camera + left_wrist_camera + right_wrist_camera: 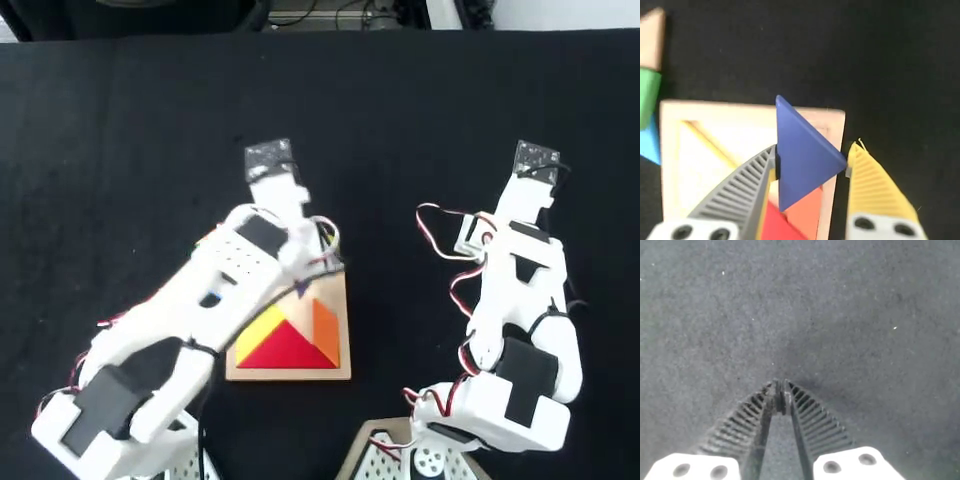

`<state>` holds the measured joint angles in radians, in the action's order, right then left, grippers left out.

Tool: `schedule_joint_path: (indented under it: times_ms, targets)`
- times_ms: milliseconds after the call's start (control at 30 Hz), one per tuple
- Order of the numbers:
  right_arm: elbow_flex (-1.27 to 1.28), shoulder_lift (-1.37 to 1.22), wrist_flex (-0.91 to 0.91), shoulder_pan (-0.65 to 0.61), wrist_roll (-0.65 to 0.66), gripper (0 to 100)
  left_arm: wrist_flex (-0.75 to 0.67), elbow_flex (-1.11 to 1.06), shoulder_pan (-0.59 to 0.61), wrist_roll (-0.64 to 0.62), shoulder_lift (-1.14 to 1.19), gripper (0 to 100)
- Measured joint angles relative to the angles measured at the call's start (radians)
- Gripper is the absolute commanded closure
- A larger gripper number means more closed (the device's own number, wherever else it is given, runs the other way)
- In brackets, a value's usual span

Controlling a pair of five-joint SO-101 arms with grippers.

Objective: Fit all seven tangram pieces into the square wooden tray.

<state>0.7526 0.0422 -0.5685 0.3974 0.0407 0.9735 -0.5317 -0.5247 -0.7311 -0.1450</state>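
The square wooden tray (669,150) lies under my left gripper (812,154), which is shut on a dark blue triangle (800,160). The triangle is held tilted over the tray's corner, next to the rim. Inside the tray lie a red triangle (288,348), an orange piece (325,325) and a yellow piece (258,330); part of the tray floor is bare. In the high view my left arm (215,290) covers the tray's (290,373) far half. My right gripper (779,392) is shut with nothing in it, just above the black cloth.
Beside the tray lie a plain wooden piece (652,40), a green piece (647,95) and a light blue piece (650,142) on the black cloth. My right arm (515,270) stands well to the right of the tray.
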Motion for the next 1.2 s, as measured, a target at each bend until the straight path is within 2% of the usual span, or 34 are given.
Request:
schedule_joint_path:
  times_ms: [133,200,400,633,933,1200]
  targets:
    - [0.0,0.0,0.0,0.0,0.0,98.7,0.028,-0.012,-0.12,-0.005,0.0,86]
    - [0.0,0.0,0.0,0.0,0.0,98.7,0.032,-0.014,-0.143,-0.026,0.0,86]
    - [0.0,0.0,0.003,0.0,0.0,98.7,-0.014,-0.021,-0.098,-0.222,0.0,86]
    - [0.0,0.0,0.003,0.0,0.0,98.7,-0.112,-0.098,0.02,-0.282,0.0,87]
    - [0.0,0.0,0.003,-0.018,0.0,98.7,-0.13,-0.103,-0.043,-0.296,0.0,87]
    - [0.0,-0.003,0.003,-0.018,0.0,98.7,-0.141,-0.103,-0.041,-0.511,0.0,87]
